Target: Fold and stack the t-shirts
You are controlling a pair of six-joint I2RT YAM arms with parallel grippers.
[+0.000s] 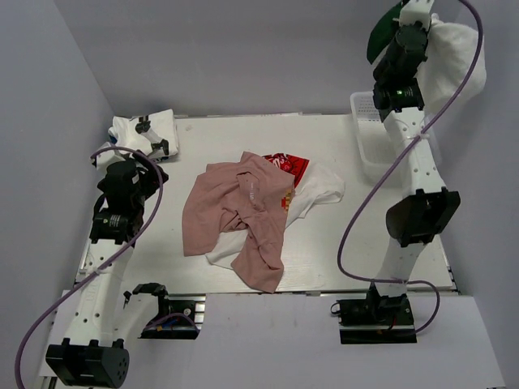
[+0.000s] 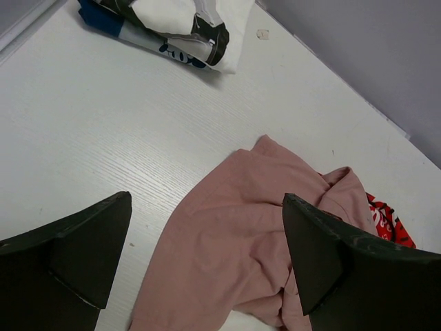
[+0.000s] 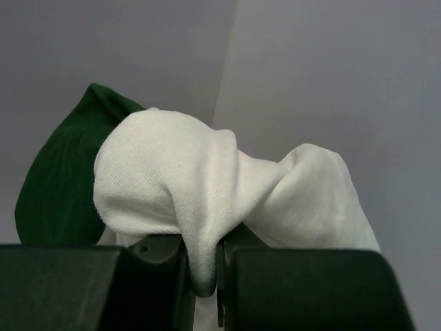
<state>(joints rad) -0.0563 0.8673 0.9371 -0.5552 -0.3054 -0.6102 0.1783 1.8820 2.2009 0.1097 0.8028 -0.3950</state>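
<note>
A crumpled dusty pink t-shirt (image 1: 235, 219) lies mid-table on top of a white t-shirt with red print (image 1: 312, 188); the pink one also shows in the left wrist view (image 2: 234, 241). A folded white printed shirt (image 1: 146, 134) lies at the far left corner. My left gripper (image 2: 207, 262) is open and empty, above the table left of the pink shirt. My right gripper (image 3: 207, 265) is raised high at the far right, shut on a white t-shirt (image 3: 207, 179) (image 1: 454, 61), which hangs beside the arm. A dark green shirt (image 3: 58, 179) hangs with it (image 1: 379, 36).
A white plastic lattice basket (image 1: 366, 134) stands at the table's far right edge, under the raised right arm. Grey walls close in the table on the left, back and right. Purple cables loop beside both arms.
</note>
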